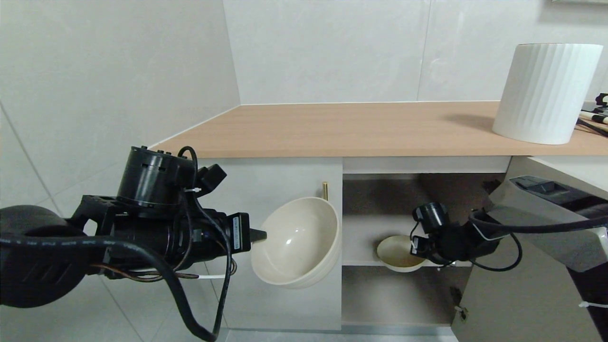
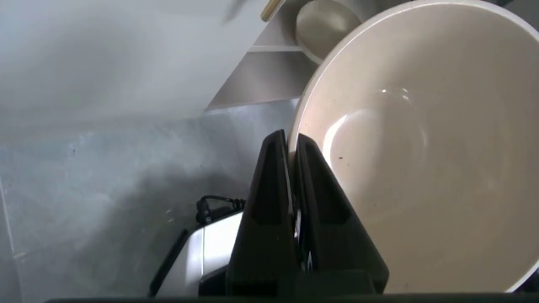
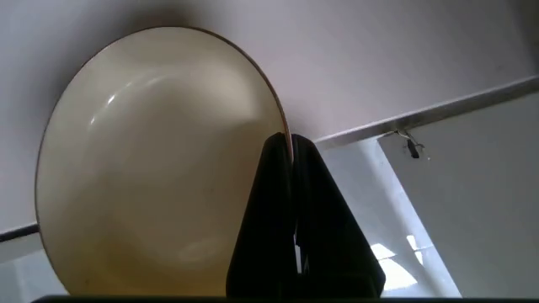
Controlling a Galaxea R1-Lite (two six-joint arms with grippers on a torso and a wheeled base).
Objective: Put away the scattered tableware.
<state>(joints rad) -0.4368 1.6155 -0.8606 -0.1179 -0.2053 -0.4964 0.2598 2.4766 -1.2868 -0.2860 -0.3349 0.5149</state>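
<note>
The left arm stretches forward at about cabinet height, its wrist level and its left hand [image 1: 259, 234] pointing toward the cupboard. The hand is clenched on the rim of a large cream bowl [image 1: 297, 242], which hangs tipped on its side with its hollow facing back toward the robot. The bowl is in the air in front of the closed cabinet door [image 1: 280, 185], just below the brass handle [image 1: 325, 190].

The right arm reaches into the open cupboard compartment beside it. Its right hand [image 1: 422, 247] is at the edge of a smaller cream bowl [image 1: 396, 254], which is held in the air at the front of the cupboard shelf [image 1: 361, 237].

The left wrist view shows the two fingers of the left hand [image 2: 290, 143] pressed close together with the large bowl's [image 2: 421, 143] rim between them. It also shows the smaller bowl [image 2: 324, 25] farther off at the shelf. The right wrist view gives what the head view cannot: the right hand [image 3: 289, 143] is clamped on the smaller bowl's [image 3: 160, 160] thin rim, one finger inside and one outside.

The head view also shows the wooden tabletop [image 1: 356, 128] above the cupboard. A white ribbed container [image 1: 546, 92] stands at its right end.
</note>
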